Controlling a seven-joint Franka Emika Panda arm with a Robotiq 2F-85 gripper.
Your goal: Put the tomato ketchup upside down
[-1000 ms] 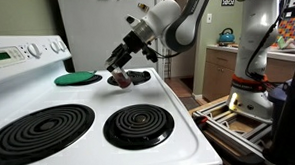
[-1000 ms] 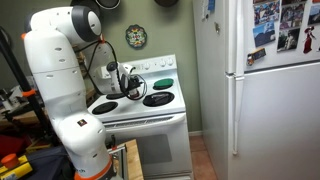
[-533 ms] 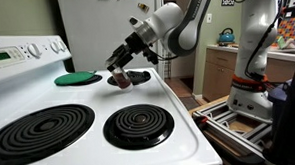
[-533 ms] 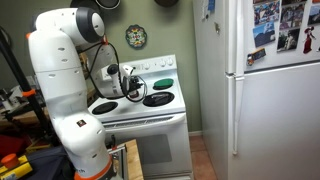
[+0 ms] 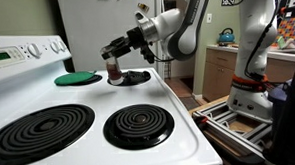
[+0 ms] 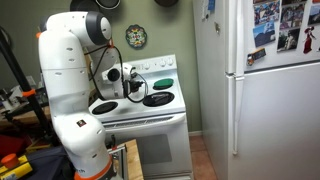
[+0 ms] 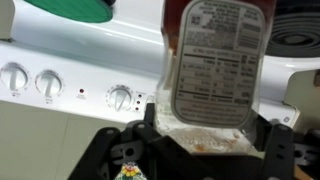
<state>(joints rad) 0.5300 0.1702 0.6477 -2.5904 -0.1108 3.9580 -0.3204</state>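
Observation:
My gripper (image 5: 116, 54) is shut on the tomato ketchup (image 5: 113, 70), a small clear bottle with dark red sauce. It holds the bottle nearly vertical, just above the white stove top at the back, beside a black object (image 5: 136, 77). In the wrist view the ketchup (image 7: 210, 60) fills the middle, label facing the camera, clamped between the two black fingers (image 7: 205, 140). The sauce sits in the end away from the jaws. In an exterior view the gripper (image 6: 133, 82) hangs over the stove; the bottle is too small to make out there.
A flat green disc (image 5: 77, 79) lies at the back of the stove, also in the wrist view (image 7: 70, 10). Two coil burners (image 5: 137, 123) (image 5: 40, 132) are at the front. The control panel with knobs (image 7: 48, 83) stands behind. A fridge (image 6: 265, 100) stands beside the stove.
The wrist has turned, swinging the held bottle from a tilt to nearly vertical. The gripper has shifted slightly up and away from the black object.

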